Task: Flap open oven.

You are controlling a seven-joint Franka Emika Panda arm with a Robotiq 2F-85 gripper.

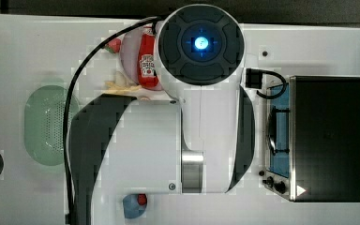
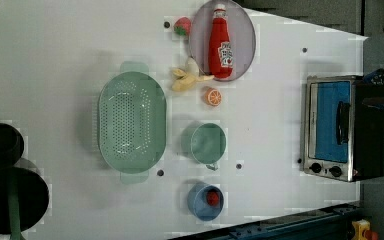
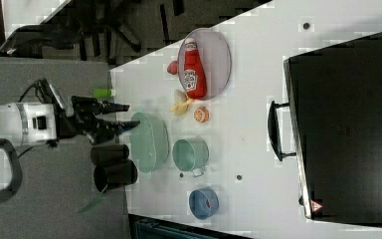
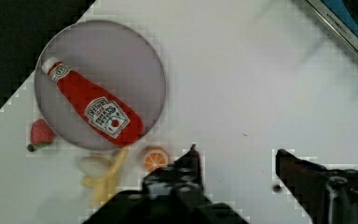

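Toaster oven heavy, rigid; glass door fragile – hook black bar handle. Gripper spread, empty – well apart.

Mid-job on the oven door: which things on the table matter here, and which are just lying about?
For the job:
- oven, door shut
- its black bar handle
- gripper, open, holding nothing

Just lying about:
- ketchup bottle on the round plate
- strawberry
- banana
- orange half
- green colander
- green cup
- blue bowl
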